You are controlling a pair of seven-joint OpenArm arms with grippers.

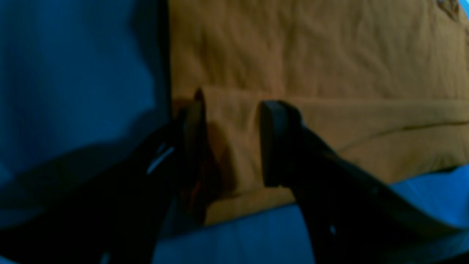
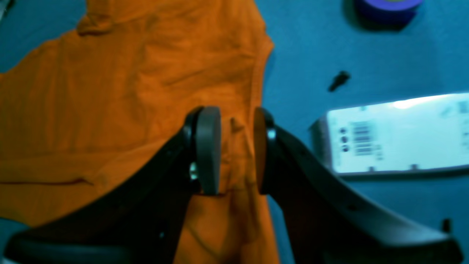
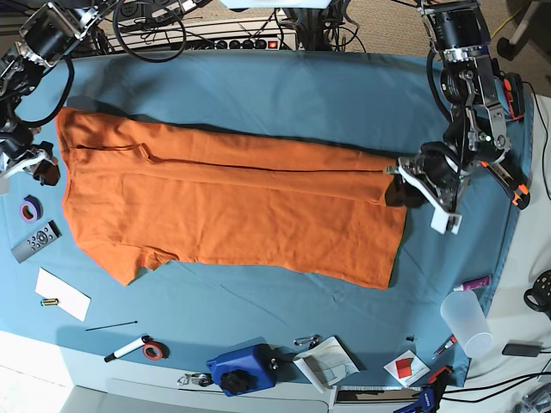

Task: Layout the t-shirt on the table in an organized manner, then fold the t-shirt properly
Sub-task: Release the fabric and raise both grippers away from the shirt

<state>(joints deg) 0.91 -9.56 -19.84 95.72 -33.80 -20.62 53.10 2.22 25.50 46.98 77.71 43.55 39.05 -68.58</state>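
Base view shows the t-shirt (image 3: 232,202) spread lengthwise across the middle of the table (image 3: 284,90), with 1 long strip along its far side already turned over onto the body, so I judge the laying-out done and the 1st lengthwise fold made; the near long edge and the crosswise folds look still to do, and a sleeve pokes out at the near left corner.

Left gripper (image 1: 231,143) sits at the shirt's hem end, its 2 fingers (image 1: 273,143) parted with the folded edge lying on the table well below them; neither pad presses the cloth, so it grips nothing.

Right gripper (image 2: 236,150) is at the sleeve end, its fingers (image 2: 208,150) also apart, with the orange fabric lying loose well below them, not pinched.

Beside that end lie a remote (image 2: 395,134) and a roll of purple tape (image 2: 386,5)
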